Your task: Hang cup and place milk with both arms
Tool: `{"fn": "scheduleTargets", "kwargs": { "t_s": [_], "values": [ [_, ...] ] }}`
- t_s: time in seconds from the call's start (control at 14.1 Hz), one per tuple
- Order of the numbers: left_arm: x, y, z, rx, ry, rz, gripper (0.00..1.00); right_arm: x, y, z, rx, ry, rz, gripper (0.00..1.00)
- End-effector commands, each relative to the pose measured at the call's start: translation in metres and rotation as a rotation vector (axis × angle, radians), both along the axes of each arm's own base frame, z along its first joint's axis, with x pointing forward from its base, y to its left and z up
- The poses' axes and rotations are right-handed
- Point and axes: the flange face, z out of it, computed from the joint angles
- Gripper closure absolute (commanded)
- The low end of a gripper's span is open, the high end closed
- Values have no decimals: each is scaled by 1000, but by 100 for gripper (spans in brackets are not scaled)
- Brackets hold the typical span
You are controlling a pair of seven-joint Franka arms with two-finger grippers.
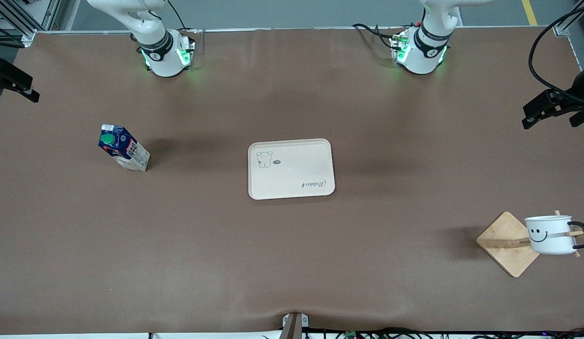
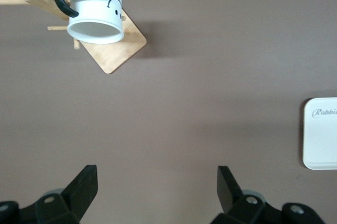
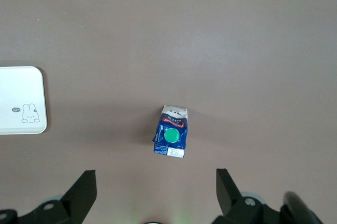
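One tray (image 1: 292,169), cream with a small rabbit drawing and script lettering, lies flat near the middle of the brown bench (image 1: 292,263); you can see nothing resting in it. One milk (image 1: 123,147), a gable-top carton with a dark blue upper part, white lower part and round green cap, stands upright on the bench toward the right arm's end, well apart from the tray. One cup (image 1: 550,234), a white mug with a black smiley face and black loop handle, hangs by its handle on a peg of the single wooden rack (image 1: 507,243), whose square base sits on the bench toward the left arm's end, nearer the front camera than the tray. In the left wrist view the cup's mouth shows nothing inside.

The left gripper (image 2: 157,192) is raised above bare bench, its fingers (image 2: 84,187) spread wide and holding nothing; the cup and rack show ahead of it. The right gripper (image 3: 156,191) is raised above the bench well away from the milk, its fingers (image 3: 84,190) likewise spread wide and empty. You see two arms in all.
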Motion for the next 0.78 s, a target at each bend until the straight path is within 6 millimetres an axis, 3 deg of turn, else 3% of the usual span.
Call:
{"fn": "scheduleTargets", "kwargs": {
  "t_s": [0.0,0.21,0.71],
  "values": [
    [-6,-7,-2,-25,17,-24,0,1,-5,2,-19,2,-14,0],
    [-10,-19,-9,-43,54,-34,0,1,-5,2,-20,1,-15,0],
    [-11,-13,-5,-6,56,-29,0,2,-5,3,-21,-2,-15,0]
  ]
}}
